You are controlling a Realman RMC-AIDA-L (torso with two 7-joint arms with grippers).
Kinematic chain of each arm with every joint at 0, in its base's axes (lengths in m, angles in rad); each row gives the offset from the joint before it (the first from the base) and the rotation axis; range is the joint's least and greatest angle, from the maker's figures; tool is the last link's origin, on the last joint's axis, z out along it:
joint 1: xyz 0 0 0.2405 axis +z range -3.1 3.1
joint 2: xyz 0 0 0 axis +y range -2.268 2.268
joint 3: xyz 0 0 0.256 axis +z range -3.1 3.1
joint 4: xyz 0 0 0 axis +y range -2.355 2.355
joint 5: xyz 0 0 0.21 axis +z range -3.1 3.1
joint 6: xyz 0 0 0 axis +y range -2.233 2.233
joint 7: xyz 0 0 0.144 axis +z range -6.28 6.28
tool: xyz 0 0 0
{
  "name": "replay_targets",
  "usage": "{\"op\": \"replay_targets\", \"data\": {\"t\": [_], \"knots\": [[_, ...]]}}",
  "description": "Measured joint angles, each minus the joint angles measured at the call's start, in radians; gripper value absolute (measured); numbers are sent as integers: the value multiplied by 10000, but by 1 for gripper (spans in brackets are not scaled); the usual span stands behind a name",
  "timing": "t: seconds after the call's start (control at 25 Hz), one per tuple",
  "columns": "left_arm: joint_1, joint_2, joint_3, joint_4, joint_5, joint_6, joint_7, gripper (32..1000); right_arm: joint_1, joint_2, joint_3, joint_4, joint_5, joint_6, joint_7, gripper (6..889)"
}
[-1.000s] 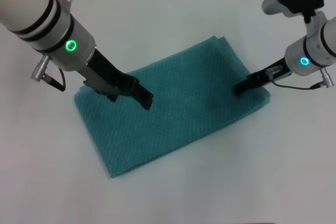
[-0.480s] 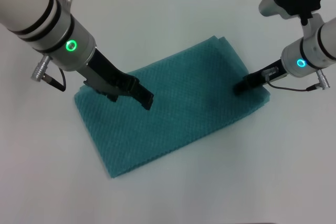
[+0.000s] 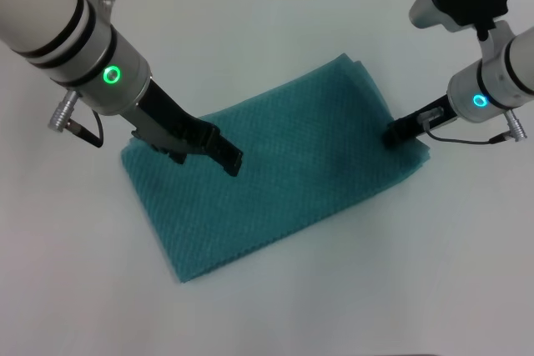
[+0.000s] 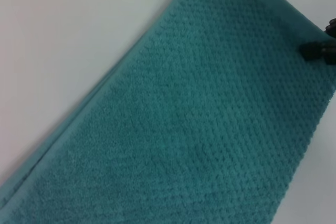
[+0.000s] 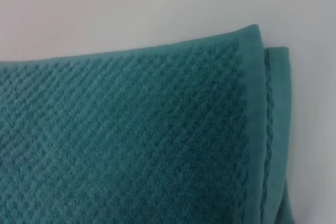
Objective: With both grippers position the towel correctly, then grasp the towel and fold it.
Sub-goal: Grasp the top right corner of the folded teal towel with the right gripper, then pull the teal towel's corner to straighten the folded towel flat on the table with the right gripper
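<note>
Fingers [image 3: 229, 160] of our left gripper [image 3: 231, 162], slim and black, stand wide apart over the left half of the cloth, their tips well above its surface; they do not pinch any of it. On our right gripper [image 3: 390, 135] the black tip rests on the cloth just inside its right-hand edge, and we cannot make out how far its fingers stand apart. From the left wrist view that same tip [image 4: 315, 51] shows as a small dark shape at the far edge of the fabric.

We count two grippers, each on a white cylindrical arm with black bands and a lit ring, and one cloth: a teal-green rectangular towel [image 3: 275, 168] with a waffle weave and hemmed edges. It lies flat on the white counter [image 3: 275, 31], turned at a slant, one corner toward the back right and one toward the front left. In the right wrist view a towel corner [image 5: 252, 40] shows two hemmed layers, one just offset beside the other, so it is doubled there.
</note>
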Motion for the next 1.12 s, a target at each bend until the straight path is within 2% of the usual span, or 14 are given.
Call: {"op": "replay_targets", "data": {"t": [0.16,0.48,1.12], "knots": [[2,0,0,0,0,0,1,892,0,-5,-95,-28,12,-24,-2,191],[13,14,0,0,0,0,1,891,14,-16,-96,-33,36,-57,-2,97],[13,16,0,0,0,1,1,888,36,-16,-90,-6,10,-60,0,98]]}}
